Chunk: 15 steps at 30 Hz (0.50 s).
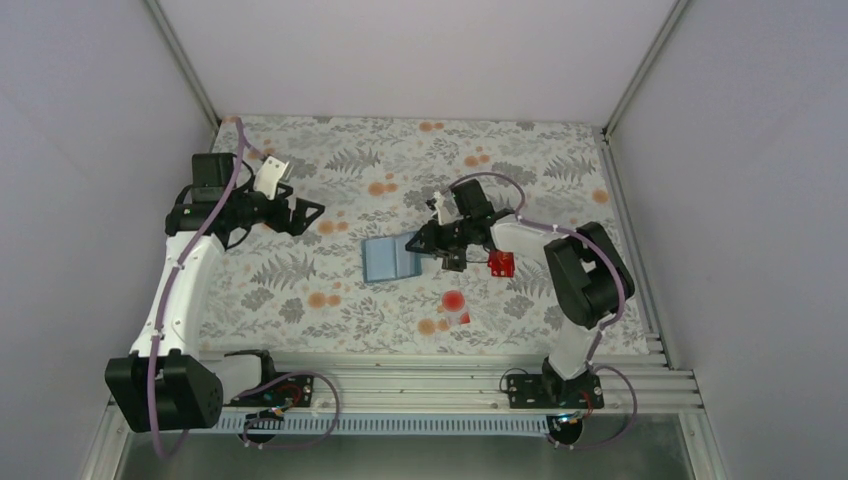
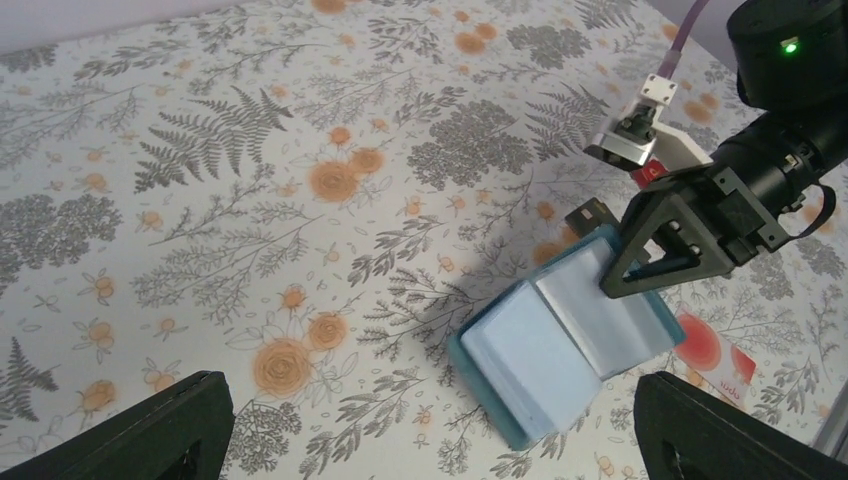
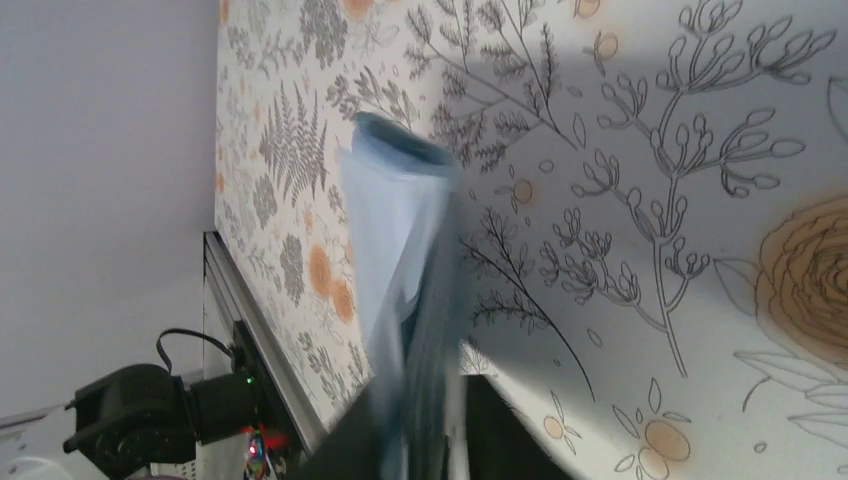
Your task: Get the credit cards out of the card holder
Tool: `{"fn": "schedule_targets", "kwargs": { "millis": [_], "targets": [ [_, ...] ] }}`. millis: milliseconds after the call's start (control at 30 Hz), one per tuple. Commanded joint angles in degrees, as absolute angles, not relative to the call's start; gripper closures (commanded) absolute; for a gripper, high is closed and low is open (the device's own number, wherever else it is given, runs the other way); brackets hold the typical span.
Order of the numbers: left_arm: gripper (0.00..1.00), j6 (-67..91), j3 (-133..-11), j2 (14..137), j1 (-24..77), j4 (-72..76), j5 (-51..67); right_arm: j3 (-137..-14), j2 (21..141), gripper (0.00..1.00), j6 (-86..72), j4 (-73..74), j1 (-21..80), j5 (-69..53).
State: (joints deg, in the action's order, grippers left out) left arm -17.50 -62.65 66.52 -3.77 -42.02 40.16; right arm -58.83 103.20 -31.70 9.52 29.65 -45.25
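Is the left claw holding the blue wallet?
No, the left gripper hangs open, apart from the card holder; the right gripper pinches it.

A robot lab cell; pale walls in aluminium framing; left arm and right arm bolted to a slotted rail; floral cloth as worktop.

Left of the card holder I see bare desk, so the left fingers, spread wide and well apart from it, have open room on that side. The holder's right edge is taken: the right fingers are clamped on it, with that arm slanting across behind. The red card and the pale card with a red disc lie just right of the holder. Walls close three sides.
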Motion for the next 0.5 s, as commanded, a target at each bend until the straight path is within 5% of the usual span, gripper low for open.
{"fn": "schedule_targets", "kwargs": {
  "millis": [0,33,67,300,467],
  "targets": [
    [0.00,-16.17,-62.00,65.59,-4.13,-40.65,37.83,-58.63,102.46,0.45,-35.18,5.83,27.90,-43.15],
    [0.00,-15.91,-62.11,65.64,-4.21,-40.56,37.15,-58.51,101.71,0.13,-34.93,7.05,27.23,-41.86],
    [0.00,-15.60,-62.19,65.78,-4.29,-40.41,36.23,-58.39,100.25,0.02,-34.44,8.08,26.55,-40.88],
    [0.00,-15.02,-64.75,70.06,-5.07,-37.16,24.16,-64.38,82.56,0.01,-26.02,17.03,16.14,-30.36],
    [0.00,-12.76,-61.25,72.29,-8.72,-22.01,20.66,-57.13,71.30,0.01,-25.60,4.11,-1.28,-25.57]
  ]
}}
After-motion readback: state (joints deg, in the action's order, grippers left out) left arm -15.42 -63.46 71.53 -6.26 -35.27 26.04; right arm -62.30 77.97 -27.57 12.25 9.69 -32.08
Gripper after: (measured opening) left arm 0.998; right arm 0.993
